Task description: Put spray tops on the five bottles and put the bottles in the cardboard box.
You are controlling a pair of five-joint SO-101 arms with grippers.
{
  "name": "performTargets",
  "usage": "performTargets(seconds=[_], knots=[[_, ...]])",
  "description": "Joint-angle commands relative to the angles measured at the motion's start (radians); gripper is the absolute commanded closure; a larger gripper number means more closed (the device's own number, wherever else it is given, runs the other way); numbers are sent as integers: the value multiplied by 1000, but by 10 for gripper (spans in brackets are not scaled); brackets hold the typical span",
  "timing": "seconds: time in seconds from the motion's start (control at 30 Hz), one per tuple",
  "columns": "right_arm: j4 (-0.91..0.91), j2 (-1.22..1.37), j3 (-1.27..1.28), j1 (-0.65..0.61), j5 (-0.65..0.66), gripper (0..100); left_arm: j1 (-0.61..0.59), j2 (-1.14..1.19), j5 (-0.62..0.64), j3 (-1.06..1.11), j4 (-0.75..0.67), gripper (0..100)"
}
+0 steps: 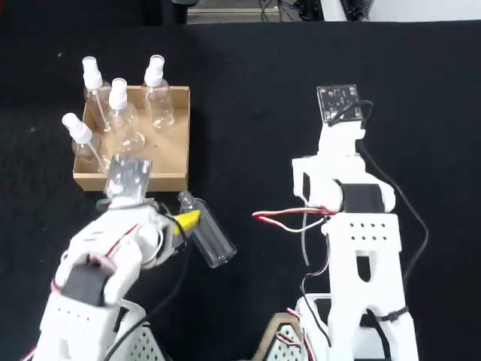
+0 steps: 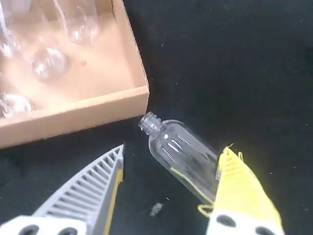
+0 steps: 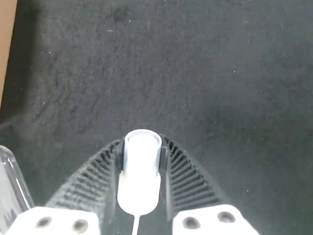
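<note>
Left pincer (image 2: 173, 148): apart, I'm beside the capless bottle (image 2: 183, 156).
Right pincer (image 3: 142, 142): clamped on a spray top (image 3: 141, 171).
Technique: I'd grip mid-body, stand it upright, neck clear.

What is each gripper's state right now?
Left gripper: open, beside the capless bottle.
Right gripper: closed, holding a spray top.
</note>
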Motion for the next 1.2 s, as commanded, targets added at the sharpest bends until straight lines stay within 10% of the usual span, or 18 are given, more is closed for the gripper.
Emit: performTargets(seconds=[0.0, 0.2, 0.83, 1.17], knots=[[-32, -42, 2, -6, -8, 988, 15, 226, 173, -122, -37, 709], [-66, -42, 44, -12, -8, 988, 61, 325, 440, -124, -29, 709], [-89, -42, 74, -11, -8, 988, 165, 342, 497, -38, -123, 709], [-92, -42, 88, -9, -8, 988, 163, 723, 502, -226, -135, 709]])
